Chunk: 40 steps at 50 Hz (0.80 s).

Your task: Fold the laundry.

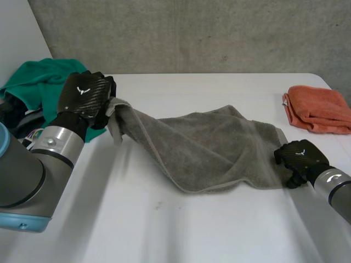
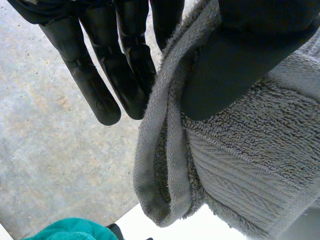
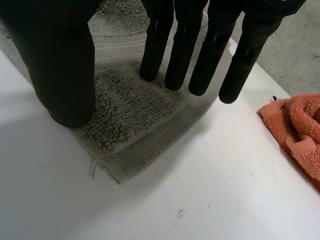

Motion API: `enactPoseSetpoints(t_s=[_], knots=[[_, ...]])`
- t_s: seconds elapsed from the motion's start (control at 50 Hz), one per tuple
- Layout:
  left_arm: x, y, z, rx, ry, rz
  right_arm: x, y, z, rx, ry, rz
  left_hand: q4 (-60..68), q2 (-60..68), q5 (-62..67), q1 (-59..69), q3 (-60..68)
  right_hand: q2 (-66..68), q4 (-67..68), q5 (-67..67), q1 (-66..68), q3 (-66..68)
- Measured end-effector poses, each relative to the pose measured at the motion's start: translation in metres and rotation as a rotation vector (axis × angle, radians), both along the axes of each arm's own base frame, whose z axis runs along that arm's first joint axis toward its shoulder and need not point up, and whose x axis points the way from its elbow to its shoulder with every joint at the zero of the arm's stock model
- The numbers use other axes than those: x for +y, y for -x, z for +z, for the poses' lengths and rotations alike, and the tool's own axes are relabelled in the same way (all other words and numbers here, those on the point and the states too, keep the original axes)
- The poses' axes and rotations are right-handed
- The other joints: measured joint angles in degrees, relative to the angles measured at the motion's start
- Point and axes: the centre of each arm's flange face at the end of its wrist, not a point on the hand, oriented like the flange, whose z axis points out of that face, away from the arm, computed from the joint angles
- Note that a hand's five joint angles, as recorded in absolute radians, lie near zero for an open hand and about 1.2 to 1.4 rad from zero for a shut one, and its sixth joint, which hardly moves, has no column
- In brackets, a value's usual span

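A grey towel (image 1: 214, 148) lies spread across the middle of the white table (image 1: 164, 230). Its left corner is lifted off the table, where my left hand (image 1: 82, 93) is shut on it. In the left wrist view the towel's hem (image 2: 165, 165) is pinched between the thumb (image 2: 235, 65) and the straight fingers (image 2: 100, 85). My right hand (image 1: 299, 154) is at the towel's near right corner (image 3: 130, 115), which lies flat on the table. Its fingers (image 3: 200, 50) are straight over that corner and its thumb (image 3: 65, 60) rests on the cloth; it is open.
A folded orange cloth (image 1: 318, 108) lies at the table's far right, close beside my right hand (image 3: 300, 130). A green cloth (image 1: 38, 79) is heaped at the far left behind my left hand (image 2: 70, 230). A concrete wall stands behind the table.
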Motion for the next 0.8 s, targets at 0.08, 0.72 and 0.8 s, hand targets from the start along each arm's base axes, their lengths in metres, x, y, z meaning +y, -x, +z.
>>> enactPoseSetpoints(t_s=[0.08,0.72,0.8], knots=[[0.0,0.001,0.0,-0.001,0.001,-0.009,-0.003,0.0,-0.001,0.008,0.012,0.003,0.0,0.0,0.0,0.0,0.0,1.7,1.6,0.2,1.6,1.5],[-0.003,-0.008,0.018,0.008,0.022,0.012,-0.036,0.007,0.104,-0.014,0.312,-0.071,0.0,0.0,0.0,0.0,0.0,27.6,28.6,27.5,23.9,28.0],[0.003,-0.015,0.037,0.007,0.021,0.028,-0.018,0.012,0.163,-0.013,0.359,-0.107,0.0,0.0,0.0,0.0,0.0,27.6,28.6,27.5,23.9,28.0]])
